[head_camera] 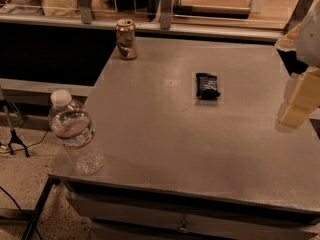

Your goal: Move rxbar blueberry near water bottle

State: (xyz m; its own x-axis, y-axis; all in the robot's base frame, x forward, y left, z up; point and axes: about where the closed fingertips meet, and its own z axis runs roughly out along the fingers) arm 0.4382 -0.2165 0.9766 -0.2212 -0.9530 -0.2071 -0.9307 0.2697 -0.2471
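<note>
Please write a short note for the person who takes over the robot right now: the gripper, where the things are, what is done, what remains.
Gripper: at the right edge of the view, over the right side of the table, not touching the snack bar.
Snack bar: lies flat on the table, right of centre, toward the back.
Water bottle: upright at the front left corner.
Can: upright at the back left, not part of the job.
Done: nothing yet.
Left: grasp the bar and set it down beside the bottle.

Bottle front-L; can rear-L; rxbar mid; gripper far-R.
</note>
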